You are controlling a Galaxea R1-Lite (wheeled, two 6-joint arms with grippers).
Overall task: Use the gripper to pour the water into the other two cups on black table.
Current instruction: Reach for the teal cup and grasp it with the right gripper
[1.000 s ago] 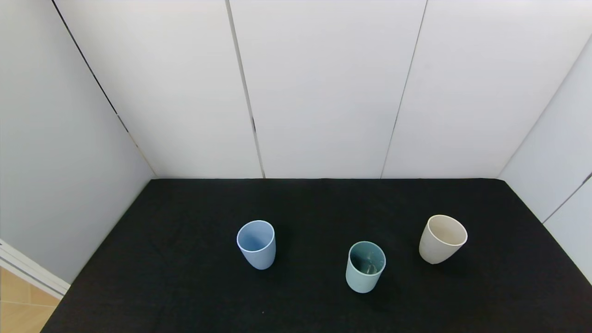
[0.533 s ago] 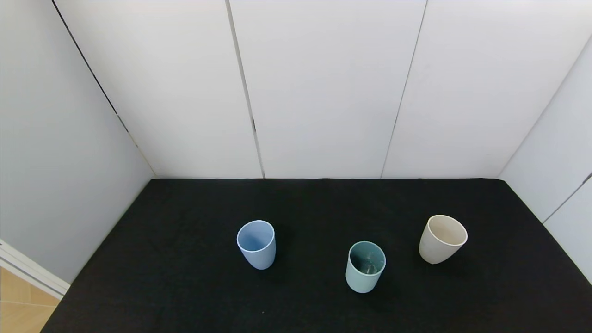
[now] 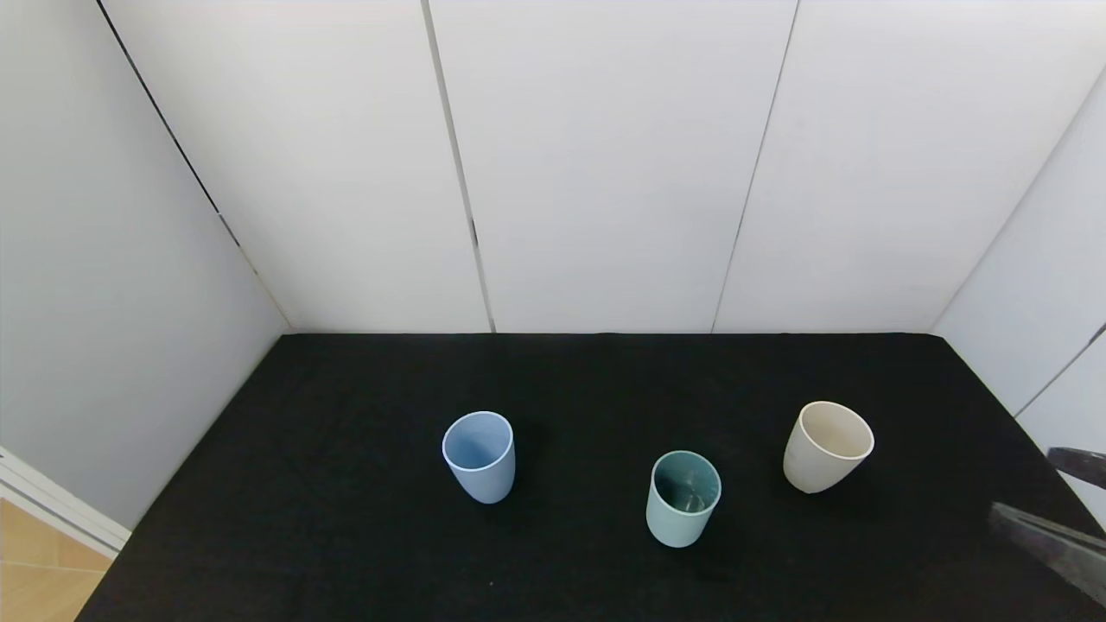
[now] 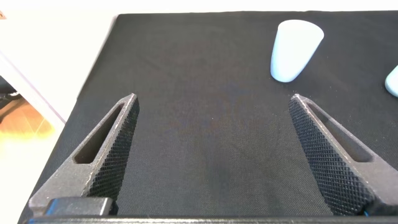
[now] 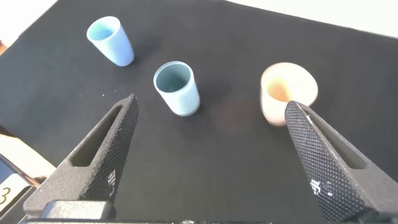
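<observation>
black table (image 3: pixel 346 518) | right end effector (image 5: pixel 211 162) open, teal cup (image 5: pixel 177 87) ahead | left end effector (image 4: pixel 214 155) open, low

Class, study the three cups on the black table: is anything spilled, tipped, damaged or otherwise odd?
Nothing stands out. The blue cup, teal cup and cream cup stand upright and apart on the black table, with no visible spill.

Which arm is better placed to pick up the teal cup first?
Probably the right. The right end effector is open above the black table, with the teal cup ahead between its fingers. The left end effector faces bare cloth near the blue cup.
</observation>
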